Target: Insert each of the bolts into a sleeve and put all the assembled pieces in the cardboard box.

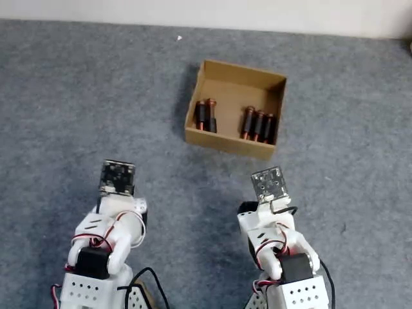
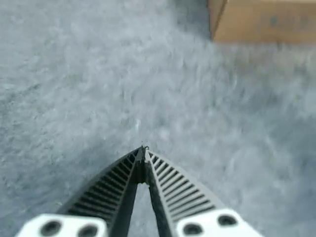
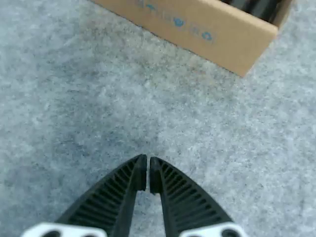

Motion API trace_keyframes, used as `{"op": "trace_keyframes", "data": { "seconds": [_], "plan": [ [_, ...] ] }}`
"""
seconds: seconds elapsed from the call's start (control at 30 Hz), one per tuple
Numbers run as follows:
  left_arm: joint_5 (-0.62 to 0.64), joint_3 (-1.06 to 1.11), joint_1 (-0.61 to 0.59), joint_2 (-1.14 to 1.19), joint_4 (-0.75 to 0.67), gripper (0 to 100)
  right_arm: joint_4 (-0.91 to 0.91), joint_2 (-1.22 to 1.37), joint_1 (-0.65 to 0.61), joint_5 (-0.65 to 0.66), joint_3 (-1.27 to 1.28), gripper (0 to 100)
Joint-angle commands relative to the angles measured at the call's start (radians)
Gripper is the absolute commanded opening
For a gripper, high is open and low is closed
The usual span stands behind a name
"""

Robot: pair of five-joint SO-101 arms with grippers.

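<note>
From above, the grey carpeted counter (image 1: 77, 96) carries the cardboard box (image 1: 235, 74) toward its far side, open at the top. Five assembled pieces (image 1: 258, 125), black in the middle and copper-coloured at the ends, lie inside on the box floor: two side by side near one end wall, three side by side near the other, with bare cardboard between the groups. The left arm (image 1: 106, 235) and the right arm (image 1: 277, 241) sit at the near edge, well apart from each other and both short of the box, the right arm nearer to it. In the left wrist view, the left end effector (image 2: 143, 153) hangs over bare carpet with its two ribbed black fingers pressed together at the tips and nothing between them; a corner of the box shows farther off. In the right wrist view, the right end effector (image 3: 148, 163) is likewise narrowed to a sliver of a gap and grips nothing. It sits above the carpet near the box's outer wall, and the dark tops of some pieces show over the rim.
</note>
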Motion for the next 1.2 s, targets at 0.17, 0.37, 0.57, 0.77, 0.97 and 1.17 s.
{"op": "trace_keyframes", "data": {
  "seconds": [0.17,0.37,0.57,0.77,0.97,1.17],
  "plan": [
    [-0.078,0.022,-0.025,-0.001,0.063,1,-0.022,-0.028,0.065,-0.153,0.143,0.5],
    [-0.078,0.022,-0.133,0.005,0.063,1,-0.007,-0.021,0.104,-0.235,0.143,0.5],
    [-0.083,0.022,-0.163,0.004,0.124,1,0.039,-0.019,0.108,-0.284,0.143,0.5],
    [-0.083,0.022,-0.165,0.005,0.140,1,0.067,-0.018,0.108,-0.256,0.143,0.5],
    [-0.080,0.022,-0.165,-0.002,0.264,1,0.156,-0.028,0.108,-0.256,0.143,0.5],
    [-0.080,0.022,-0.165,-0.002,0.264,1,0.156,-0.028,0.108,-0.256,0.143,0.5]
  ]
}}
